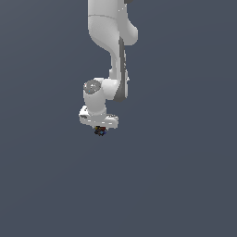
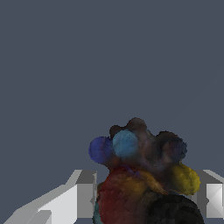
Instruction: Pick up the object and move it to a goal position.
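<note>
The gripper [image 1: 100,130] hangs from the white arm [image 1: 112,32], pointing downward, and it is closed on the object [image 1: 100,131], a small dark lumpy cluster lodged between its two fingers. In the exterior view only a little of that cluster peeks out just under the white gripper body, with specks of red and blue barely legible at that size. The wrist view gives the closer look: the object [image 2: 142,175] fills the space between the pale fingers [image 2: 83,197], one finger on each side of it, and both appear to press right against its flanks (the exact contact line is hidden by the lumps themselves). Its knobs read as blue and lighter blue on the side farthest from the gripper's palm, a yellow lobe near one finger, and a reddish-orange mass with a black rounded part closest to the palm. Around the gripper and its load there is only a flat, even grey-blue background [image 1: 185,176], so I cannot tell whether the object touches anything beneath it or is held clear.
</note>
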Action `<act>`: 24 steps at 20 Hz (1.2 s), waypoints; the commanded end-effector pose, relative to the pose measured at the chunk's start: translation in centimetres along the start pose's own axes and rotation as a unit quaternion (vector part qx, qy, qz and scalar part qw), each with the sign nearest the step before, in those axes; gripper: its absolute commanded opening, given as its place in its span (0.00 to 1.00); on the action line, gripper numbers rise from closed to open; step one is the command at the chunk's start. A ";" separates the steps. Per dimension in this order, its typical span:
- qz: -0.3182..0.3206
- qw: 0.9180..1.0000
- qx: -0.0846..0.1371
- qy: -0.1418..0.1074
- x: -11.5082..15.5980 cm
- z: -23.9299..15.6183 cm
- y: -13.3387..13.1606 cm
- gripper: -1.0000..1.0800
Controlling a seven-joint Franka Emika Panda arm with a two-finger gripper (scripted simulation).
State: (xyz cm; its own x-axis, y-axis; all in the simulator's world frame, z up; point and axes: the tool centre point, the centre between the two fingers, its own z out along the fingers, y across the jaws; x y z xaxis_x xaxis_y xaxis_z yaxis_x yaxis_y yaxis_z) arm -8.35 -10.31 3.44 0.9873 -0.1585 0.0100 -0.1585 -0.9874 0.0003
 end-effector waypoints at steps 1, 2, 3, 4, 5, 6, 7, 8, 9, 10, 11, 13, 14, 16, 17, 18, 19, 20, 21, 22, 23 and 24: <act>-0.001 1.000 0.000 -0.005 -0.4 0.5 -0.1 0.00; -0.001 1.000 0.000 -0.005 -0.4 0.5 -0.1 0.00; -0.001 1.000 0.000 -0.005 -0.4 0.5 -0.1 0.00; -0.001 1.000 0.000 -0.005 -0.4 0.5 -0.1 0.00; -0.001 1.000 0.000 -0.005 -0.4 0.5 -0.1 0.00; -0.001 1.000 0.000 -0.005 -0.4 0.5 -0.1 0.00; 0.000 1.000 0.000 0.000 0.0 0.0 0.0 0.00; 0.000 1.000 0.000 0.000 0.0 0.0 0.0 0.00; 0.000 1.000 0.000 0.000 0.0 -0.1 -0.1 0.00; 0.000 1.000 0.000 0.000 0.0 -0.2 -0.1 0.00; 0.000 1.000 0.000 0.000 -0.1 -0.4 -0.2 0.00; 0.000 1.000 0.000 0.000 -0.1 -0.8 -0.4 0.00; 0.000 1.000 0.000 0.000 -0.2 -1.2 -0.5 0.00; 0.000 1.000 0.000 0.000 -0.2 -1.9 -0.8 0.00; 0.000 1.000 0.000 0.000 -0.3 -2.3 -1.0 0.00; 0.000 1.000 0.000 0.000 -0.4 -2.8 -1.3 0.00; 0.000 1.000 0.000 0.000 -0.4 -3.4 -1.5 0.00; 0.000 1.000 0.000 -0.001 -0.5 -4.0 -1.7 0.00; 0.000 1.000 0.000 -0.001 -0.6 -4.6 -2.0 0.00; 0.000 1.000 0.000 -0.001 -0.7 -5.4 -2.3 0.00; 0.000 1.000 0.000 -0.001 -0.8 -6.1 -2.6 0.00; 0.000 1.000 0.000 -0.001 -0.8 -6.9 -3.0 0.00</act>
State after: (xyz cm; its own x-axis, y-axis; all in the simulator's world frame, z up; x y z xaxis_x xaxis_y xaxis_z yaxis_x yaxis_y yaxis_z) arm -8.76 -7.72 9.12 0.9873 -0.1586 0.0066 -0.1586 -0.9873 0.0001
